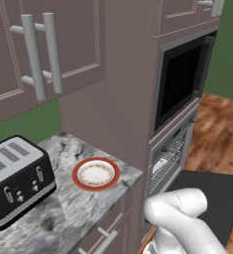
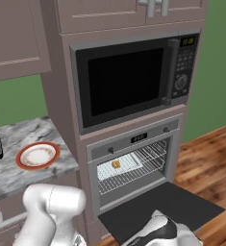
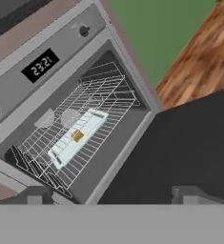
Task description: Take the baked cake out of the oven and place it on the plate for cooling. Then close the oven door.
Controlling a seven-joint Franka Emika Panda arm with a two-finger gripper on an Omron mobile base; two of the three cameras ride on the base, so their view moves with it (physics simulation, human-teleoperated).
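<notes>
Your gripper (image 3: 112,195) hangs above the lowered oven door (image 3: 189,147) with its jaws spread wide and nothing between them. The baked cake (image 3: 77,136) lies well ahead of the jaws on a pale baking tray (image 3: 80,136), on a wire rack inside the oven (image 2: 133,168). The plate (image 2: 37,155) sits bare on the counter (image 2: 18,178), off to the side.

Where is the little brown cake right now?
The small golden-brown square cake sits on the pale rectangular baking tray on a wire rack inside the open oven, below the black-windowed microwave.
</notes>
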